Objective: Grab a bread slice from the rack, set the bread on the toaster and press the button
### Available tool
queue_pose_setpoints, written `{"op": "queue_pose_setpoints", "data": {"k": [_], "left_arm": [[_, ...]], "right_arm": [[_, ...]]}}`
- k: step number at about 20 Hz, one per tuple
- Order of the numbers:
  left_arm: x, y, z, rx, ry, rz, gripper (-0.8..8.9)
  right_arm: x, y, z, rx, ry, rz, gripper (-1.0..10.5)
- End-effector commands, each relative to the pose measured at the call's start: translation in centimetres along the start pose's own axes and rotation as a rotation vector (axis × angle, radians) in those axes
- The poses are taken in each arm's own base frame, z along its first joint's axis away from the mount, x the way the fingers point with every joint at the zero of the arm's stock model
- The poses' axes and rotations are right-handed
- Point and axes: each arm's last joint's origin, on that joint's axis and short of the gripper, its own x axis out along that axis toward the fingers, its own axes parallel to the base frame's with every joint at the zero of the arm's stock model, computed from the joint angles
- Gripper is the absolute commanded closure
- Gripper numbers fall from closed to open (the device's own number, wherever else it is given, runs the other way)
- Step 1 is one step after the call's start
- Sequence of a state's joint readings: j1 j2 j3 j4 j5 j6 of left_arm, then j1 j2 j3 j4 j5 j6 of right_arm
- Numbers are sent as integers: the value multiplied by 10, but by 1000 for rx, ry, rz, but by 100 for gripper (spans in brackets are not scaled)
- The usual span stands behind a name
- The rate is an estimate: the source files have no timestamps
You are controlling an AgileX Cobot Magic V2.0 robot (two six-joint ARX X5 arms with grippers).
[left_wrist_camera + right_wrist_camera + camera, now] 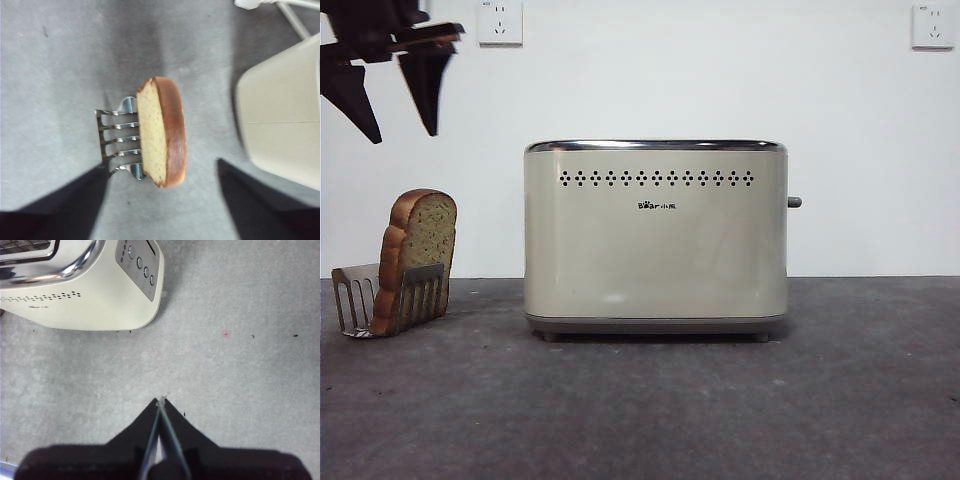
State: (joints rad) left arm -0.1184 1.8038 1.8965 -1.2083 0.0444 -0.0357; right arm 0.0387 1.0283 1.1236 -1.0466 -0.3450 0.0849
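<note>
A slice of bread with orange-brown crust stands upright in the small metal rack at the left of the table. My left gripper hangs open well above the slice of bread and the rack, its jaws spread wide to either side. The cream toaster stands in the middle, its dark button sticking out of the right side. My right gripper is shut and empty, hovering over bare table beside the toaster, near its control-panel end.
Two white wall sockets sit high on the white wall behind. A grey tabletop stretches in front of the toaster. A white cable and plug lie beyond the toaster in the left wrist view.
</note>
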Motion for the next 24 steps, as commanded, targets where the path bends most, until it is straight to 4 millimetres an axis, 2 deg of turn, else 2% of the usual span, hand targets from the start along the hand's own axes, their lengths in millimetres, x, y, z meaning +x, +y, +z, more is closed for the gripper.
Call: {"op": "queue_pose_setpoints", "data": {"k": [1, 6, 15, 16, 18, 19, 23, 24], "left_arm": [[13, -11, 4, 39, 11, 38, 372], [35, -26, 10, 88, 9, 54, 373], [75, -22, 13, 81, 98, 73, 379], [77, -22, 13, 81, 103, 74, 434], [79, -22, 14, 81, 96, 73, 640], [79, -22, 14, 81, 93, 73, 693], [83, -20, 13, 76, 114, 76, 702], [83, -20, 13, 76, 115, 77, 729]], "right_arm": [[0, 0, 1, -14, -5, 4, 946], [0, 0, 0, -10, 4, 3, 946], [0, 0, -3, 1, 33, 1, 946], [0, 0, -3, 2, 34, 1, 946], [0, 0, -3, 2, 35, 0, 946], [0, 0, -3, 2, 35, 0, 946], [0, 0, -3, 1, 34, 1, 946], [0, 0, -3, 1, 34, 1, 946]]}}
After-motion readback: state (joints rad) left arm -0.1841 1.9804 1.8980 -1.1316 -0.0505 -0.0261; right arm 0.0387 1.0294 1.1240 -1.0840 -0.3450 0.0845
